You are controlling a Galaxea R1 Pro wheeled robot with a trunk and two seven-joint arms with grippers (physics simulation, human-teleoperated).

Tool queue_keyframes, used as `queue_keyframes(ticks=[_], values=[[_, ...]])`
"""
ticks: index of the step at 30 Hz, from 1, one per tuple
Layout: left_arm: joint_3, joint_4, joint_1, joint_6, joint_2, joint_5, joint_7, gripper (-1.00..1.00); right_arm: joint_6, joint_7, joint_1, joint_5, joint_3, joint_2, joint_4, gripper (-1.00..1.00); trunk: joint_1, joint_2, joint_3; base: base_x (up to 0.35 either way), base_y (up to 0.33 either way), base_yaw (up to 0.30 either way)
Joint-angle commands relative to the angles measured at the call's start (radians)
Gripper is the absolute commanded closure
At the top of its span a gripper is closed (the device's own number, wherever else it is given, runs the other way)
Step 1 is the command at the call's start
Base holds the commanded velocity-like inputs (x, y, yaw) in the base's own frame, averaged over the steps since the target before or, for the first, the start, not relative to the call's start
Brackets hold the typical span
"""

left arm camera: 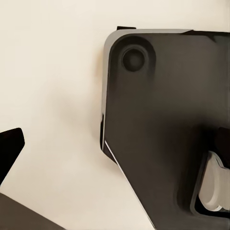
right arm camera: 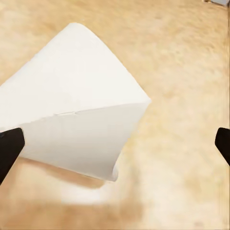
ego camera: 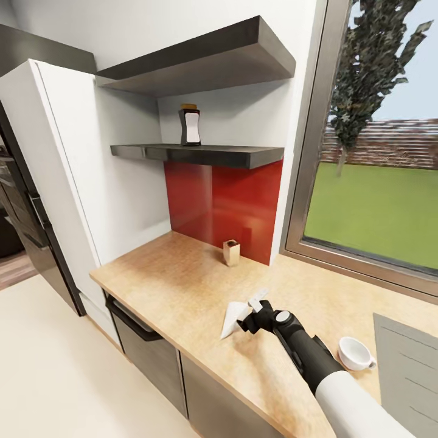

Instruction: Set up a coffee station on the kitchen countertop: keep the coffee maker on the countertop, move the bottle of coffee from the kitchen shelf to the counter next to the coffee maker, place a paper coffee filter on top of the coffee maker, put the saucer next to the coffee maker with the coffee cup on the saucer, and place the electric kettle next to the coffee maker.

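Bench [ego camera: 176, 286] of light wood runs under the window [ego camera: 371, 182], with grey cabinet fronts below and a white tall unit [ego camera: 73, 176] at its far end. Above a red splashback [ego camera: 225, 207] hang two dark grey floating boards; the lower one, the kitchen shelf [ego camera: 207, 153], carries the bottle of coffee [ego camera: 190, 125], a small dark bottle with a pale label and a yellowish cap, standing upright. A small brown holder [ego camera: 230, 252] stands on the bench near the splashback. The paper coffee filter [ego camera: 236, 317] lies on the bench: thin, white, folded to a pointed cone shape, one edge curling up. The right gripper [ego camera: 255, 316] is at the filter, its fingers spread wide apart, with the filter lying between them in the right wrist view [right arm camera: 72, 120]. The coffee cup [ego camera: 354, 353], plain white, sits on the bench beside the right arm. The left gripper's state cannot be told.
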Motion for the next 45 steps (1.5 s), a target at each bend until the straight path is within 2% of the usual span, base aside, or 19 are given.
queue_keyframes(ticks=[1,4,9,21,28,39,45], values=[[0.0,0.0,0.0,-0.002,0.0,0.006,0.001,-1.0,-0.003,0.008,-0.001,0.017,-0.001,-0.001,-0.001,-1.0,0.001,-0.002,-0.002,0.014,0.0,0.0],[0.0,0.0,0.0,-0.002,0.0,0.006,0.001,-1.0,-0.048,0.037,-0.001,0.041,-0.002,-0.011,0.011,-1.0,0.001,-0.002,-0.002,0.007,0.0,0.0],[0.0,0.0,0.0,-0.002,0.0,0.006,0.001,-1.0,-0.089,0.085,-0.001,0.051,-0.007,-0.027,0.032,-1.0,0.001,-0.002,-0.002,0.002,0.0,0.0],[0.0,0.0,0.0,-0.001,0.0,0.006,0.001,-1.0,-0.122,0.104,-0.001,0.054,-0.007,-0.046,0.039,-1.0,0.001,-0.002,-0.002,0.0,0.0,0.0],[0.0,0.0,0.0,0.0,0.0,0.005,0.001,-1.0,-0.129,0.132,-0.001,0.055,-0.007,-0.048,0.04,-1.0,0.001,-0.002,-0.002,0.131,0.0,0.0],[0.0,0.002,0.0,0.001,-0.002,0.005,0.001,-1.0,-0.131,0.142,-0.001,0.053,-0.001,-0.048,0.041,-1.0,0.001,-0.002,-0.002,0.048,0.0,0.0],[0.0,0.002,0.0,0.002,-0.002,0.005,0.001,-1.0,-0.152,0.183,-0.001,0.055,-0.002,-0.048,0.042,-1.0,0.001,-0.002,-0.002,0.001,0.0,0.0]])
